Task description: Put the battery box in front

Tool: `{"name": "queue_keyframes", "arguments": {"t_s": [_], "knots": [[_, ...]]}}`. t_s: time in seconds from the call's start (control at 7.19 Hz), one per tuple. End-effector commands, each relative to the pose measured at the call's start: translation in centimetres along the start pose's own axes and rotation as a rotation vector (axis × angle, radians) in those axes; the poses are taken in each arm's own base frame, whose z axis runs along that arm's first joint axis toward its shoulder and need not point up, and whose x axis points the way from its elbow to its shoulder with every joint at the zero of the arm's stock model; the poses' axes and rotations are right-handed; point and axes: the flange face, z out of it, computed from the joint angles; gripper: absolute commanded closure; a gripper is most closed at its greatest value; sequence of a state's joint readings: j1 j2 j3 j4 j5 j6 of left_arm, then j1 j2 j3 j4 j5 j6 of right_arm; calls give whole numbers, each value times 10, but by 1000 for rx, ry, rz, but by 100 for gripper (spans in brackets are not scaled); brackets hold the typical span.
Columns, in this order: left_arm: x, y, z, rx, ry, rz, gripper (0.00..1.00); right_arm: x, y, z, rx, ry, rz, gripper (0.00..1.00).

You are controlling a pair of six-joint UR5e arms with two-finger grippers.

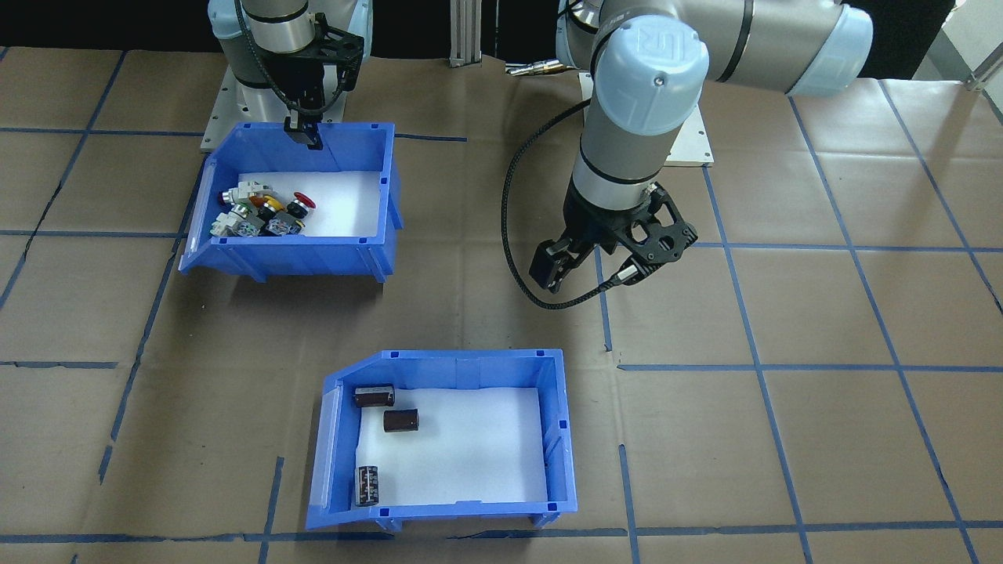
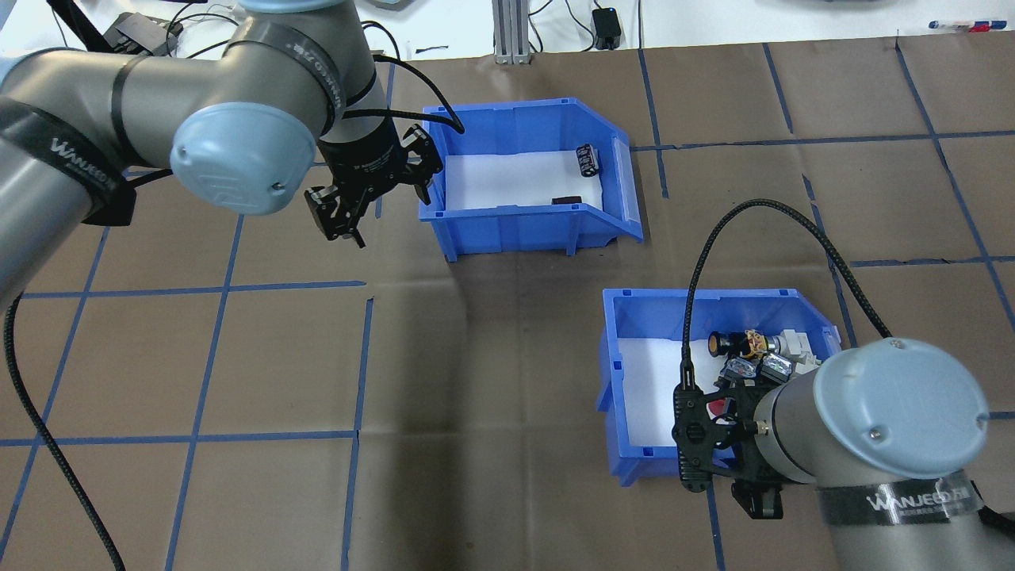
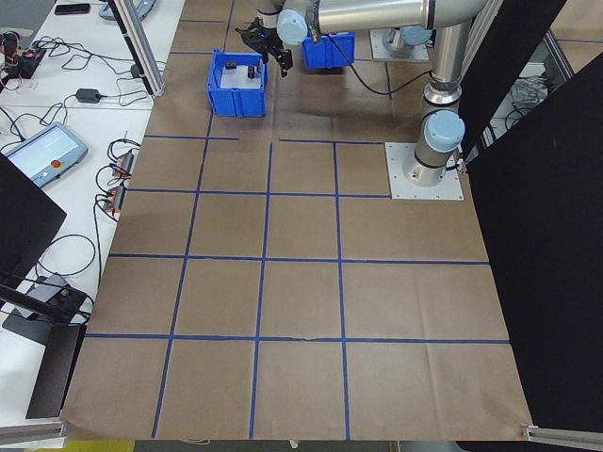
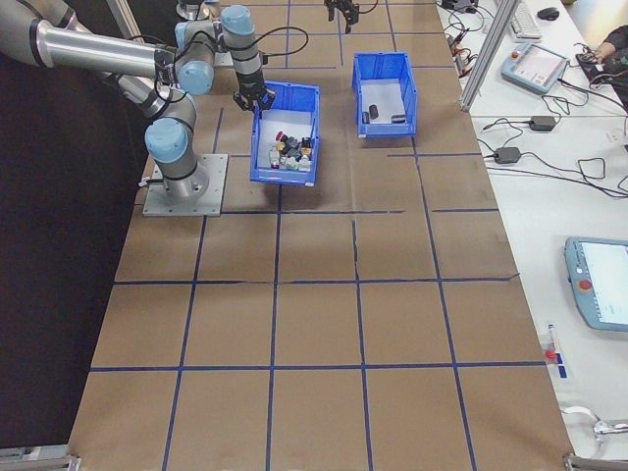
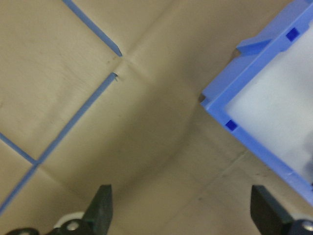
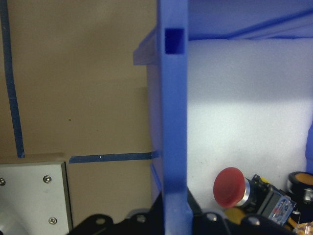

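Front-facing view: I see the battery box, a blue bin with three dark cells on a white liner, at the near edge, far out from the robot's base. The switch bin sits close to the base. I judge the placing not yet done.

Overhead view: my left gripper hangs just beside the battery box's end wall, apart from it, fingers parted and holding nothing. My right gripper is at the switch bin's near wall.

Left wrist view: two dark fingertips stand wide apart over bare brown paper; the box corner lies at the right.

Right wrist view: the switch bin's blue wall runs down between the jaws, seemingly clamped. What I judge is left: moving the bin further, then releasing and retreating.
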State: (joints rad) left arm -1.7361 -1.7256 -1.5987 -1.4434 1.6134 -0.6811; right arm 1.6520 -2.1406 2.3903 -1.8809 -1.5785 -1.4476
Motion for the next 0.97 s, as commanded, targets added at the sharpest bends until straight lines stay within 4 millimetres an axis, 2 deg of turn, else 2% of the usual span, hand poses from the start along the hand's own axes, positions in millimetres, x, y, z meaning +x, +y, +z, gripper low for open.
{"name": "queue_keyframes", "arguments": {"t_s": [0.0,0.14,0.28,0.42,0.56,0.7,0.83], "knots": [[-47,-5,-28,48,-75,396,0,6,-15,4,6,14,6,100],[-56,-4,-38,60,-66,563,0,12,-30,4,8,13,6,100],[-69,3,-46,63,-57,626,0,20,-49,1,-1,0,1,100],[-75,23,-46,45,18,697,0,28,-72,4,-7,-12,25,100],[-86,33,-42,40,18,759,0,22,-100,13,-23,2,-6,100],[-94,35,-37,32,15,764,0,18,-123,25,-51,44,-26,100],[-95,34,-37,34,14,761,0,18,-142,28,-65,74,-25,100]]}}
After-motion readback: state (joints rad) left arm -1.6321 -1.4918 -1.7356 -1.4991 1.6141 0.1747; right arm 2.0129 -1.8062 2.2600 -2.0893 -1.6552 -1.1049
